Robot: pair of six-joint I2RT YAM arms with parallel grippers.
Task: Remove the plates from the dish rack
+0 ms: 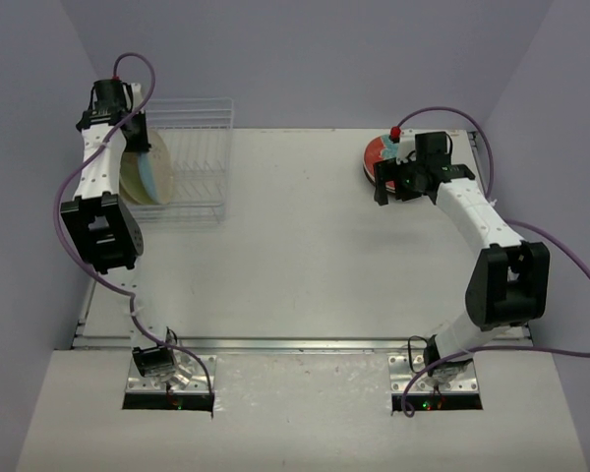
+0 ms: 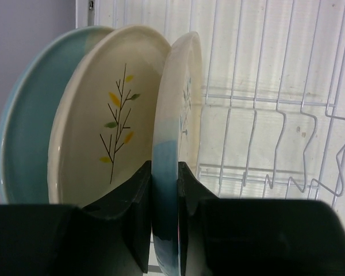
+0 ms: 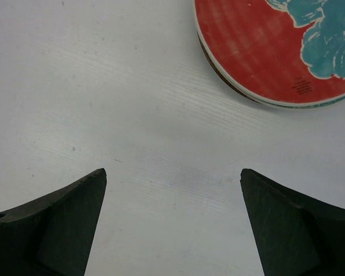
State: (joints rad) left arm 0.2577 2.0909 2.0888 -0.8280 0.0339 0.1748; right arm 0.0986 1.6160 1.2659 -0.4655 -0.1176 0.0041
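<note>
Left wrist view is showing the left tool [image 2: 164,172] pinching the rim of a cream plate [image 2: 181,86], which is standing upright in the rack [image 1: 199,128] at the surface's [image 1: 295,246] far left corner beside two more plates [image 2: 98,115]. A red plate [image 3: 259,46] is already lying near the far right corner, the right tool [image 3: 172,178] hanging wide open beside it. Three plates seem left.
</note>
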